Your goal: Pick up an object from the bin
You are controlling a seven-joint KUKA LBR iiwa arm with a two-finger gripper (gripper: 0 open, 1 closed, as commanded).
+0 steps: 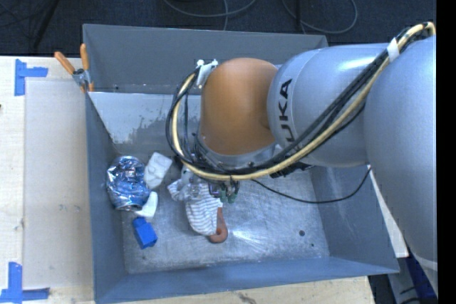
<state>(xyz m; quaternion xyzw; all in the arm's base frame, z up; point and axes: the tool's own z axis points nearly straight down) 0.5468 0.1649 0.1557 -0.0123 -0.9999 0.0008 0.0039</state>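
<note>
Nearest me, just inside the near wall of the bin, a small reddish-brown lump lies touching the near end of a white ribbed cloth. A blue block sits off to their left, apart from both. The cloth is bunched up and runs from the lump toward the middle of the floor, where its far end passes under the gripper. The gripper hangs right over that end and close down on it, but the wrist above hides it, so I cannot tell whether it is released, clenched or gripping anything. Just left of the cloth's far end lies a scrap of clear plastic. Further left, a small white piece rests against the near side of a crumpled silver-and-blue foil ball, which sits by the left wall. A white wad lies just beyond the ball, to its right. Above all this, a rounded orange cover caps the wrist. Yellow and black cables loop around its left side, and the grey arm comes in from the right. Behind it the far wall of the bin slopes up.
</note>
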